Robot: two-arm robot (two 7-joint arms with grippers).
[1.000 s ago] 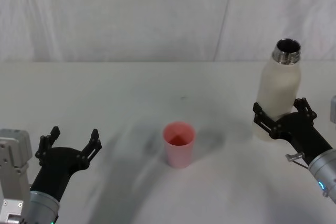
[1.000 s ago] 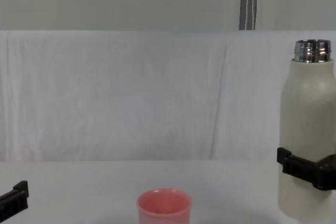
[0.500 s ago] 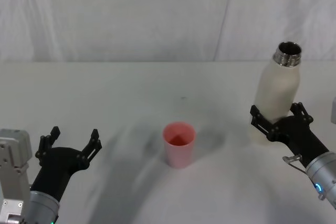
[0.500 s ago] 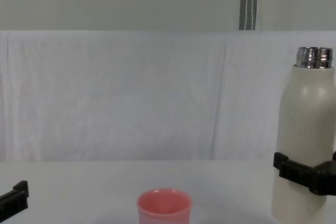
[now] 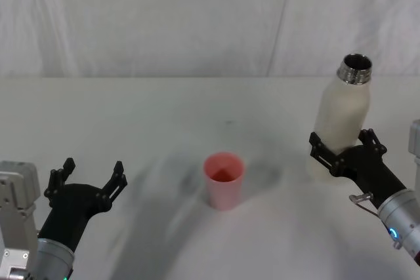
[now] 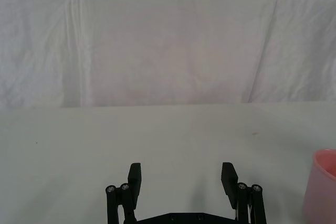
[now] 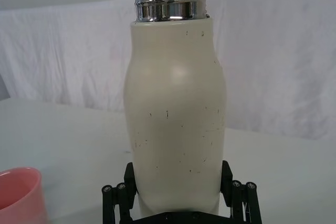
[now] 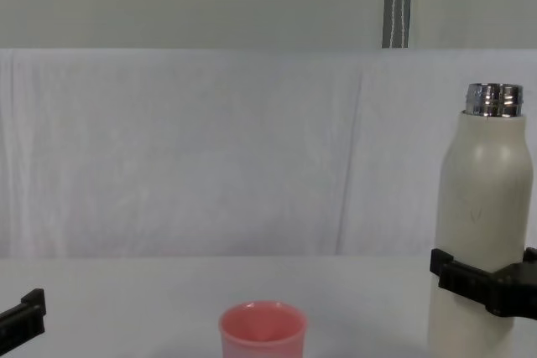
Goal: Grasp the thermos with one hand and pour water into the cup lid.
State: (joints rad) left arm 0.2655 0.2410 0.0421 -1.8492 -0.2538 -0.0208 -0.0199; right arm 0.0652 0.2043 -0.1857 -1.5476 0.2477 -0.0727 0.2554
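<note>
Thermos (image 5: 342,120) is held upright above the bench's right side, clamped low by the right gripper (image 5: 342,155); cup (image 5: 224,180) sits to its left, mid-bench. Left gripper (image 5: 87,181) rests open.

I see a plain white table (image 5: 164,106) spanning the view, a creased white cloth backdrop (image 5: 144,18) at 12 o'clock, and a grey vertical post (image 8: 397,2) above it.
</note>
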